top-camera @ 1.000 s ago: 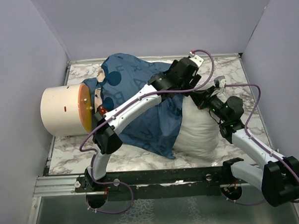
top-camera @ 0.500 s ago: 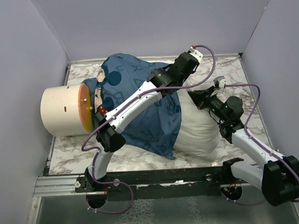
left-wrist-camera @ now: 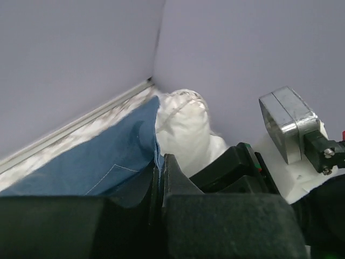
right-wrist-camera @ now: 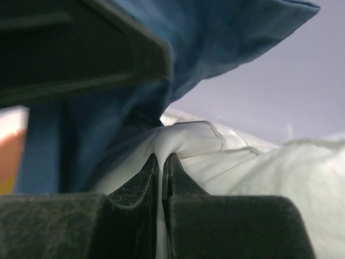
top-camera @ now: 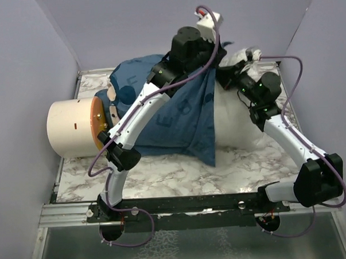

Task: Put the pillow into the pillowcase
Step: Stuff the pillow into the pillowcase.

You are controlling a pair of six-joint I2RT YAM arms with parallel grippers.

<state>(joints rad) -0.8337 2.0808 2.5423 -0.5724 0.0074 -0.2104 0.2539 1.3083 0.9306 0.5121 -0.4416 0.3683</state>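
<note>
The blue pillowcase (top-camera: 178, 109) drapes from the back of the table down over the left part of the white pillow (top-camera: 239, 124). My left gripper (top-camera: 215, 54) is raised near the back wall and shut on the pillowcase's edge (left-wrist-camera: 153, 141); in the left wrist view the gripper (left-wrist-camera: 160, 164) pinches that blue hem, with the pillow (left-wrist-camera: 186, 127) just behind it. My right gripper (top-camera: 232, 70) sits close beside it, holding up a bunched corner of the pillow. In the right wrist view this gripper (right-wrist-camera: 163, 161) is shut on white pillow fabric (right-wrist-camera: 186, 141), with the pillowcase (right-wrist-camera: 215, 48) hanging above.
A cream cylinder with an orange face (top-camera: 75, 127) lies at the left edge, touching the pillowcase. Grey walls enclose the marble tabletop (top-camera: 163, 176) on three sides. A metal rail (top-camera: 176, 207) with the arm bases runs along the front.
My left gripper shut on the pillowcase edge and rose toward the back wall, pulling the cloth up. My right gripper lifted the pillow corner up and back alongside it.
</note>
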